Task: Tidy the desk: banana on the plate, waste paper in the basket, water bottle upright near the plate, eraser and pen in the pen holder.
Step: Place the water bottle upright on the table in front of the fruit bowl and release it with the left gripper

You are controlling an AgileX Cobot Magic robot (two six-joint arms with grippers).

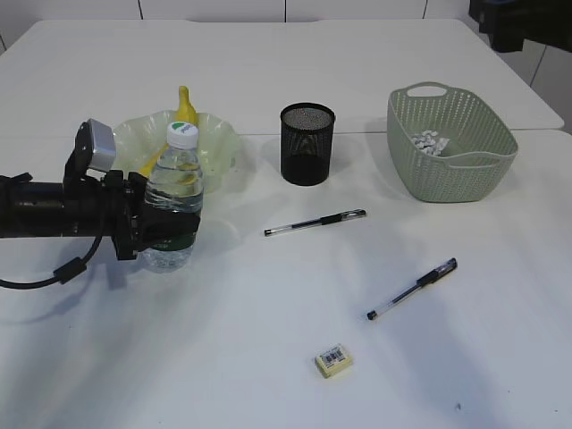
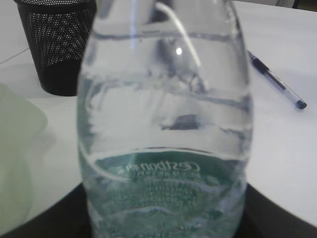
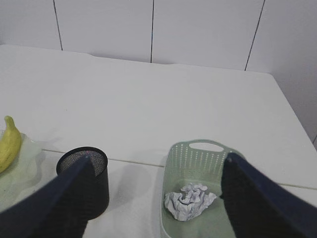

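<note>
My left gripper [image 1: 154, 230] is shut on the water bottle [image 1: 173, 198] around its green label. The bottle stands upright just in front of the plate [image 1: 219, 134], its base at desk level. In the left wrist view the bottle [image 2: 163, 114] fills the frame between my dark fingers [image 2: 44, 223]. The banana [image 1: 185, 107] lies on the plate. The waste paper [image 3: 189, 201] sits inside the basket [image 1: 451, 147]. Two pens [image 1: 315, 222] [image 1: 413, 289] and the eraser [image 1: 333, 360] lie on the desk [image 1: 268, 304]. The pen holder [image 1: 307, 143] stands in the middle. My right gripper [image 3: 158, 157] hangs open high above basket and holder.
The right arm's dark body [image 1: 523, 22] shows at the exterior view's top right corner. A seam between two tabletops [image 1: 357, 133] runs behind the pen holder. The desk's front and right edges lie out of view, beyond the eraser and the basket.
</note>
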